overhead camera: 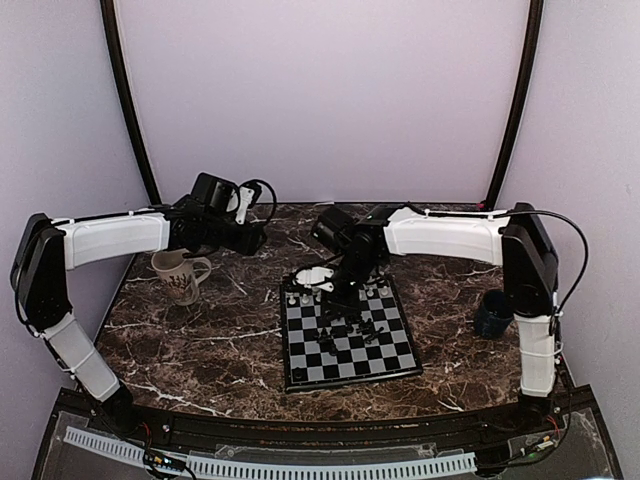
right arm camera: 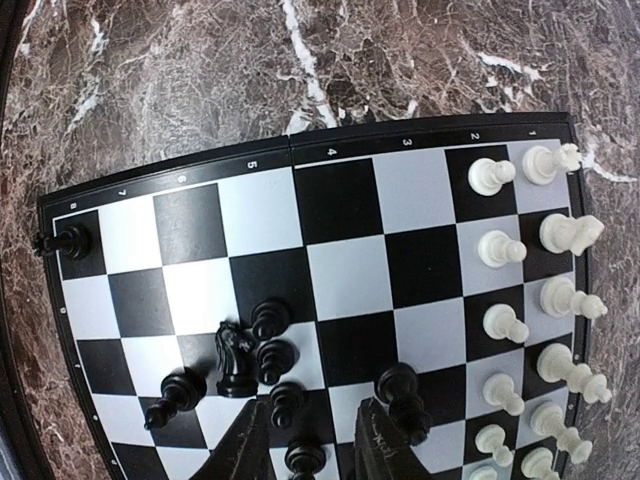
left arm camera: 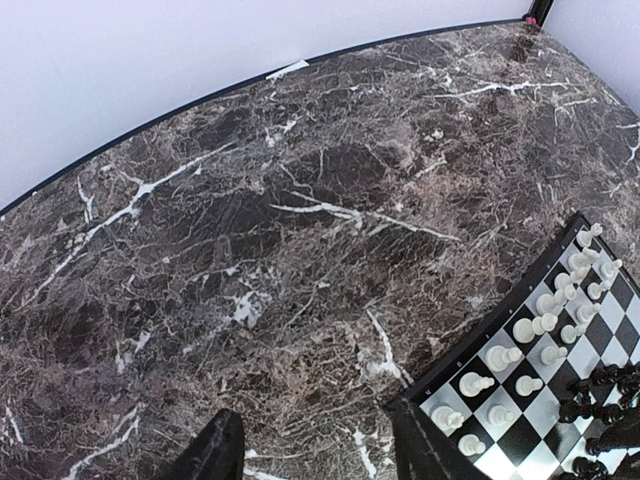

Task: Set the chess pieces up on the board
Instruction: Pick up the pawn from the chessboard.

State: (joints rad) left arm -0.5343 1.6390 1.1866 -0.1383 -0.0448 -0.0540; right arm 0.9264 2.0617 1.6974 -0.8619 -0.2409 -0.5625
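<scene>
The board (overhead camera: 385, 358) lies right of the table's middle. White chess pieces (right arm camera: 520, 320) stand in two rows along one edge of it (right arm camera: 430, 190). Black pieces cluster near the middle, among them a knight (right arm camera: 235, 360) and several pawns, and one black piece (right arm camera: 65, 240) stands in a corner square. My right gripper (right arm camera: 311, 400) hovers low over this cluster, open, with a black pawn (right arm camera: 287, 400) just inside its left finger and another pawn (right arm camera: 305, 460) between the fingers. A taller black piece (right arm camera: 405, 395) stands beside the right finger. My left gripper (left arm camera: 312, 412) hangs open over bare marble, left of the board's corner (left arm camera: 500, 305).
A beige mug (overhead camera: 180, 275) stands at the left of the marble table. A dark blue cup (overhead camera: 492, 315) sits by the right arm's upright link. A small white object (overhead camera: 315, 273) lies at the table's far edge. Curved dark rails frame the back wall.
</scene>
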